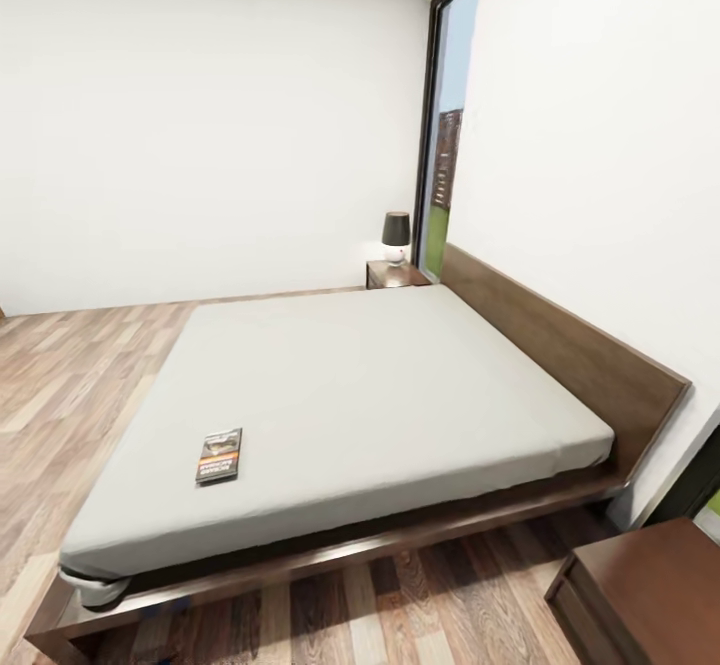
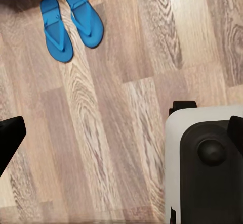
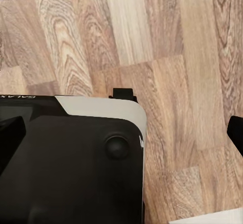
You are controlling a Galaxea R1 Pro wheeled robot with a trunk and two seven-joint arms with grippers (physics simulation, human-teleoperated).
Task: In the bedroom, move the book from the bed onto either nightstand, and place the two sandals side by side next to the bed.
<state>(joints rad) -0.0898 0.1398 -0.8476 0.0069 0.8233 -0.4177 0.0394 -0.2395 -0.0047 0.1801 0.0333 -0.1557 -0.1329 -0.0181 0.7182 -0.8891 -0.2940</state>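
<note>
So the head view looks across the bedroom at the bed [image 1: 380, 395], a pale mattress on a dark wood frame with the headboard [image 1: 560, 345] along the right-hand wall. The book [image 1: 219, 455] lies flat on the mattress, close to the foot edge and toward the near corner, nothing touching it. There's a nightstand [image 1: 395, 275] in the far corner by the head of the bed, tucked just beside the window [image 1: 445, 135], with a small lamp [image 1: 396, 235] with a dark shade on its top. A second nightstand [image 1: 640, 585] sits at the near side of the bed's head end, its glossy top bare.

The left wrist view points straight down at the wood-plank floor [image 2: 126, 133], and the two sandals [image 2: 71, 19] are lying there, bright blue, soles down, pretty much side by side with a narrow gap between them, angled slightly apart at one end. Part of the robot's own base [image 2: 202, 163] also shows in that view, well apart from the sandals.

The left tool [image 2: 124, 133] is released: its dark fingertips [image 2: 10, 138] sit far apart with nothing between them. Same for the right tool [image 3: 124, 133], spread wide over bare floor and the robot's base, holding nothing.
</note>
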